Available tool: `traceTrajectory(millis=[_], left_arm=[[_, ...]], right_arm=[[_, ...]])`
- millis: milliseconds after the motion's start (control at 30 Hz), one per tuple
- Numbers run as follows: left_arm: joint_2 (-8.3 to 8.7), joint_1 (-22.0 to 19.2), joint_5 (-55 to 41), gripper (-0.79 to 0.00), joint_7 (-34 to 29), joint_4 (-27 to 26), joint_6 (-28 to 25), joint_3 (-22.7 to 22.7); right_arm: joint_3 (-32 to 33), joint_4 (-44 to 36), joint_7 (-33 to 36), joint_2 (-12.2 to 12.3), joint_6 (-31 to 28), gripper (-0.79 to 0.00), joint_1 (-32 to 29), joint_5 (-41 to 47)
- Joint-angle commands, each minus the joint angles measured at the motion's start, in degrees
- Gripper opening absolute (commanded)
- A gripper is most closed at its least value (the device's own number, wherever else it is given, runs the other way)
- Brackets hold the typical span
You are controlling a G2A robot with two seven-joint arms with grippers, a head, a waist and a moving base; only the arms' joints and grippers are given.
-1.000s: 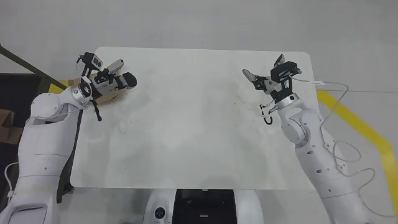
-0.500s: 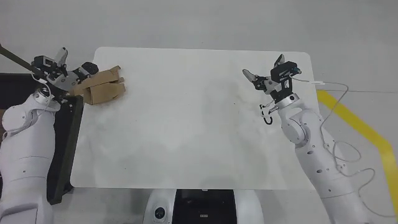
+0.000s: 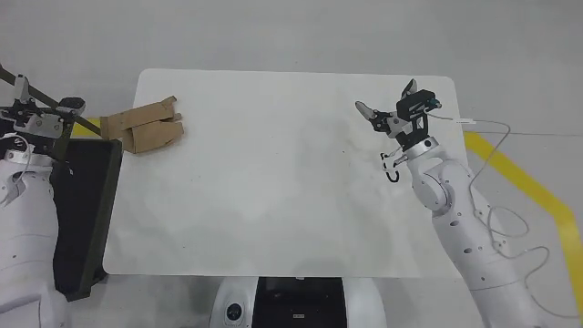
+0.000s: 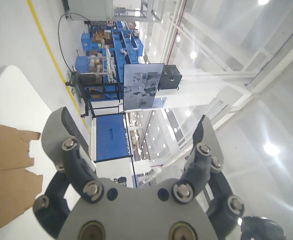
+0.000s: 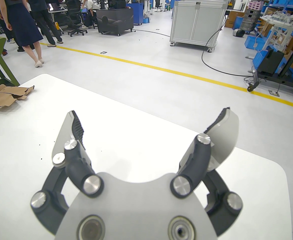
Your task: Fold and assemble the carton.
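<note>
Open bench point(image 5: 23, 131) lies in front of the right jaws, and the flat carton point(image 5: 5, 96) sits far across it.

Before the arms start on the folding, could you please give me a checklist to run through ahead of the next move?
1. Position of the carton: ok, lying at the far left corner of the table, partly past its edge.
2. State of the left end effector: ok, open and empty, off to the table's left.
3. State of the right end effector: ok, open and empty, above the table's right side.
4. Contact with the carton: not ok, neither end effector touches it.
5. Assembly: not ok, not yet done.
6. Creases intact: cannot tell.
</note>
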Motion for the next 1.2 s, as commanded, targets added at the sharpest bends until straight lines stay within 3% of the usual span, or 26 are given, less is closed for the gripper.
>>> traceTrajectory(millis=[0, 333, 533, 1033, 1100, 1167], left_arm=[[0.26, -1.33, 2.57, 0.0, 1.81, 3.12, -0.63, 0.18], [1.37, -7.23, 16.86, 0.0, 10.92, 17.32, -4.78, 3.09], [1.08, -10.26, 23.58, 0.0, 14.5, 23.8, -7.42, 6.24], [-0.87, -15.43, 32.07, 0.0, 12.79, 29.24, -7.32, 12.78], [-0.97, -15.92, 32.97, -0.114, 12.57, 29.43, -7.3, 13.34], [-1.04, -16.33, 33.99, -0.305, 12.81, 29.75, -7.17, 13.9]], right_arm=[[0.0, 0.0, 0.0, 0.0, 0.0, 0.0, 0.0, 0.0], [0.0, 0.0, 0.0, 0.0, 0.0, 0.0, 0.0, 0.0], [0.0, 0.0, 0.0, 0.0, 0.0, 0.0, 0.0, 0.0], [0.0, 0.0, 0.0, 0.0, 0.0, 0.0, 0.0, 0.0], [0.0, 0.0, 0.0, 0.0, 0.0, 0.0, 0.0, 0.0], [0.0, 0.0, 0.0, 0.0, 0.0, 0.0, 0.0, 0.0]])
